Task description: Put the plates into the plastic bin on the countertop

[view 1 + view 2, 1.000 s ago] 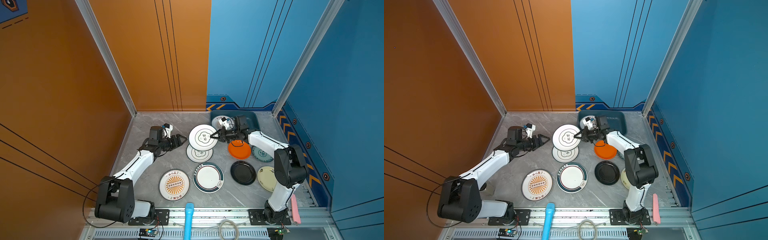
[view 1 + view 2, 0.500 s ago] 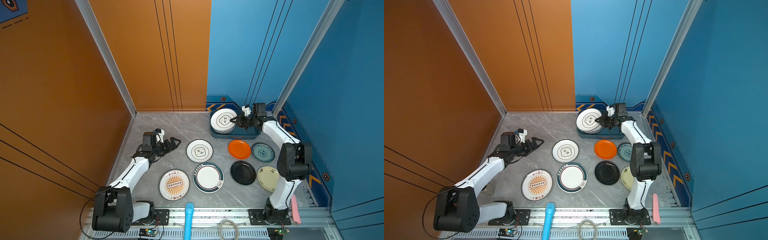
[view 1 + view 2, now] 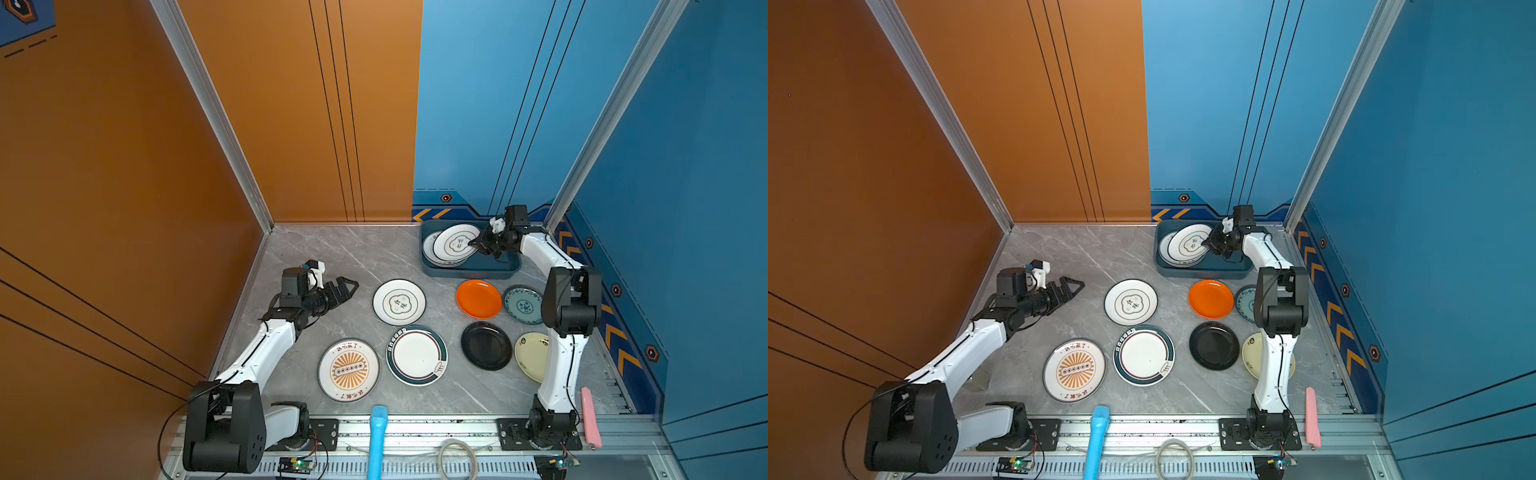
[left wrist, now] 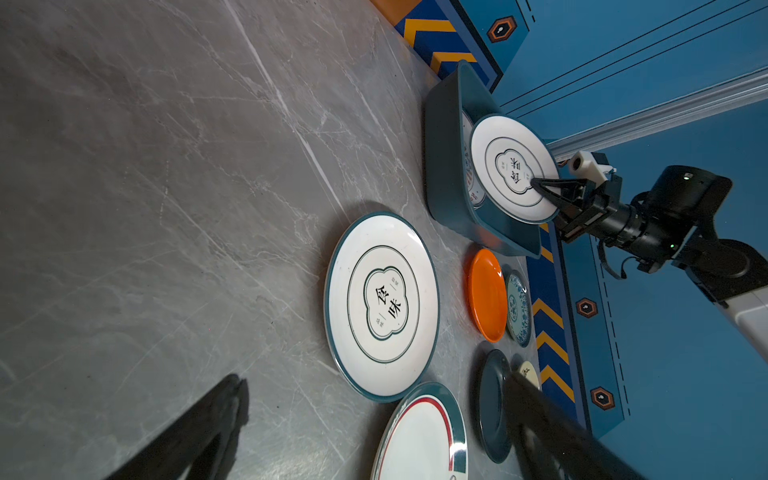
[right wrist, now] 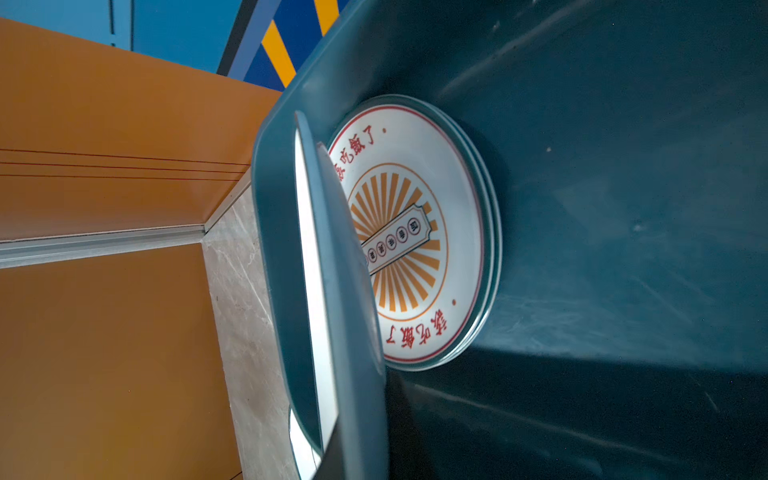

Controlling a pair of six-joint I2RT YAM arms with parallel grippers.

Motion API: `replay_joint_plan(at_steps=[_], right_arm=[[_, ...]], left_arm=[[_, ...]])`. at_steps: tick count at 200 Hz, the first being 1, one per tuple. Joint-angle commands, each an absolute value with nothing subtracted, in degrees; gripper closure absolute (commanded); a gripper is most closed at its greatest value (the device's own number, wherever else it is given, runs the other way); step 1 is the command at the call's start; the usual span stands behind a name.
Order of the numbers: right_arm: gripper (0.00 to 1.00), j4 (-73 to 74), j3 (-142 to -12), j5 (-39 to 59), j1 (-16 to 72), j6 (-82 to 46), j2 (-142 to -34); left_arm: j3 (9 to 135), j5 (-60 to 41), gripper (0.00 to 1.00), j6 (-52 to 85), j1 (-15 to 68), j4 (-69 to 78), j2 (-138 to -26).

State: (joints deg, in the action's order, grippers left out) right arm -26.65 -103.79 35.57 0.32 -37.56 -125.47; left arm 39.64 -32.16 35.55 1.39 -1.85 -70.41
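Between the right fingers (image 3: 478, 243): held plate (image 3: 455, 243), cloud motif, clamped at its rim and tilted over the bin (image 3: 469, 272). Below those fingers: stack (image 5: 415, 232) of plates lying in the bin, sunburst print uppermost; contact with the held plate cannot be told.

Left fingers (image 3: 338, 291): spread apart, holding nothing, over the surface (image 3: 332, 249). Just beyond their tips: cloud plate (image 3: 399, 301), flat.

Farther from those tips, flat on the surface:
- sunburst plate (image 3: 348, 370)
- rimmed plate (image 3: 417, 355)
- black plate (image 3: 486, 345)
- orange plate (image 3: 478, 298)
- patterned plate (image 3: 523, 305)
- cream plate (image 3: 532, 355)
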Motion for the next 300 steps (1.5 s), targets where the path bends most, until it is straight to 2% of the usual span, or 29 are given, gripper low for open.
replay_joint_plan(at_steps=[1, 75, 139, 209, 300], right_arm=[[1.00, -29.7, -107.5, 34.4, 0.3, -36.1, -127.4], [1.00, -34.1, -112.5, 30.7, 1.9, -34.5, -133.1], [0.93, -39.7, -119.2, 27.5, 2.4, -32.7, -137.5], [0.80, -44.1, -124.8, 25.1, 2.1, -31.1, -141.0], [0.73, -46.8, -127.0, 22.6, 2.3, -29.4, -142.6]], left_arm=[[39.1, -33.2, 0.02, 35.3, 0.8, -0.7, -71.0], [39.6, -33.7, 0.01, 35.1, 0.6, -0.7, -72.1], [39.6, -33.8, 0.00, 35.1, 0.7, -1.1, -72.0], [39.7, -33.6, 0.00, 34.6, 0.9, -1.7, -72.0], [39.5, -32.6, 0.00, 33.9, 2.2, -2.6, -71.7]])
